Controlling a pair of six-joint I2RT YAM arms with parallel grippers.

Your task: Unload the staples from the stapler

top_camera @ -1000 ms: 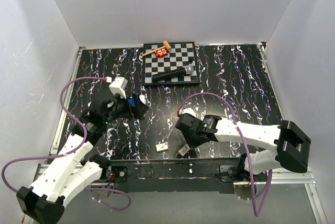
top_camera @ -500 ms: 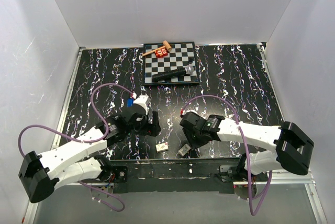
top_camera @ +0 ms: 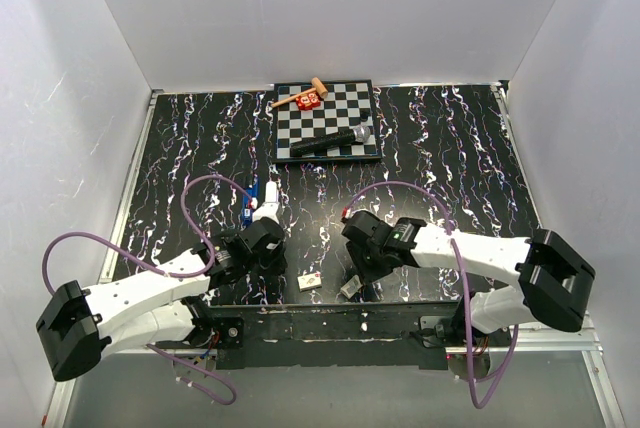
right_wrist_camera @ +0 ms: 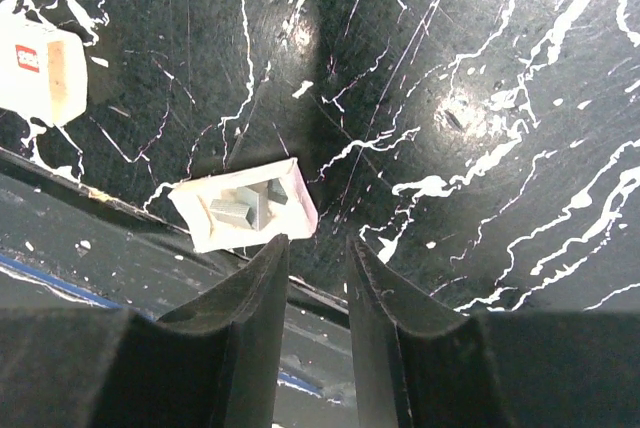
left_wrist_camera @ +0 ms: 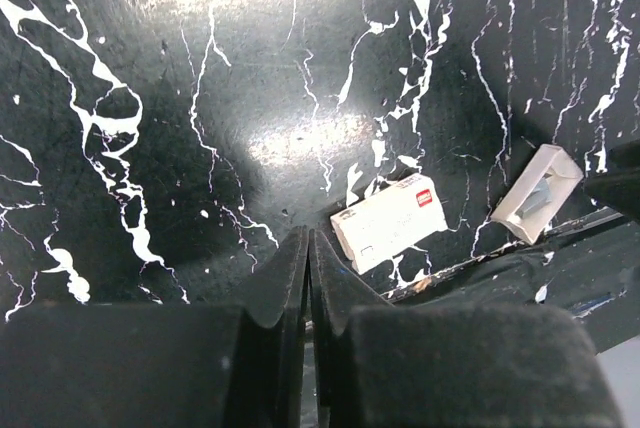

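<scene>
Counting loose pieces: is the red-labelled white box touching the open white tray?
Apart. Left wrist view shows bare table between the white box and the open tray.

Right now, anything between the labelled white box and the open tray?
Nothing: bare marbled tabletop separates the white box and the open tray, clearest in the left wrist view.

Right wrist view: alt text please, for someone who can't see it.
The right hand, fingers slightly apart and empty, hangs over a black white-veined table near its edge. A small open white box of grey metal pieces lies by the fingertips; a white box with a red label sits upper left.
</scene>
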